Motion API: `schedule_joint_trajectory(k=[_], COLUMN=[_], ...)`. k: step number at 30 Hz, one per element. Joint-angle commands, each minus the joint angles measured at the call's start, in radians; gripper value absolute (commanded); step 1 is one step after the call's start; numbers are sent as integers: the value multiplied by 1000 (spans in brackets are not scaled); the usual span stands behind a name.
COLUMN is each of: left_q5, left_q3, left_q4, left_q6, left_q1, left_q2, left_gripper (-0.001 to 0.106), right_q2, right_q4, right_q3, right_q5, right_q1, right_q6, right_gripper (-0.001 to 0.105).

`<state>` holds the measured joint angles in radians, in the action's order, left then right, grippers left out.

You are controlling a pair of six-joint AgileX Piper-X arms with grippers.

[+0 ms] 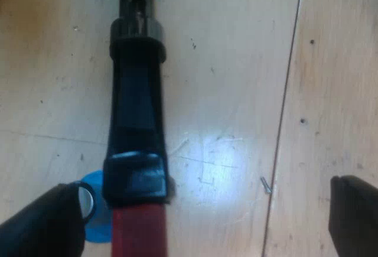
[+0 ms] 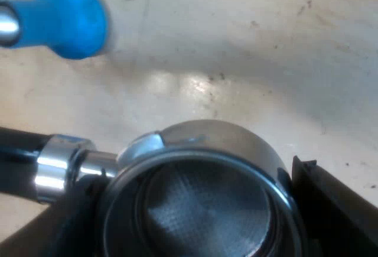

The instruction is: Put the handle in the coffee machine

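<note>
Left hand (image 1: pixel 204 212) splayed astride handle (image 1: pixel 136 121); right hand (image 2: pixel 195 221) clamps holder (image 2: pixel 207 142).

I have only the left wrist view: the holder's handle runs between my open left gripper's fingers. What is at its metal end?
Observer: The right gripper is at the holder's metal basket.
Operator: Is coffee in the basket?
Observer: No, its mesh bottom is bare.
Operator: Where is the blue tamper from there?
Observer: The blue tamper lies on the table, apart from the basket.
</note>
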<state>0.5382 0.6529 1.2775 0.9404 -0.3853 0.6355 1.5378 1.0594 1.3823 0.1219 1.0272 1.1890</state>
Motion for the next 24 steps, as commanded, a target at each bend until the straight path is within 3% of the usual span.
schedule_joint_trajectory(k=[1, 12, 19, 24], left_q5=[15, 4, -32, -24], left_q3=[2, 2, -22, -28], left_q4=[-27, -96, -100, -131], left_q6=[-39, -52, -161, -161], left_q1=[1, 1, 1, 1], left_q2=[44, 139, 139, 139], left_gripper=[85, 85, 85, 85], right_q2=[-27, -54, -72, -72], right_q4=[28, 106, 135, 135], right_q3=[40, 70, 70, 70], right_q5=[11, 10, -14, -14], right_q1=[-1, -1, -1, -1], right_q6=[-4, 5, 8, 11], right_gripper=[0, 0, 0, 0])
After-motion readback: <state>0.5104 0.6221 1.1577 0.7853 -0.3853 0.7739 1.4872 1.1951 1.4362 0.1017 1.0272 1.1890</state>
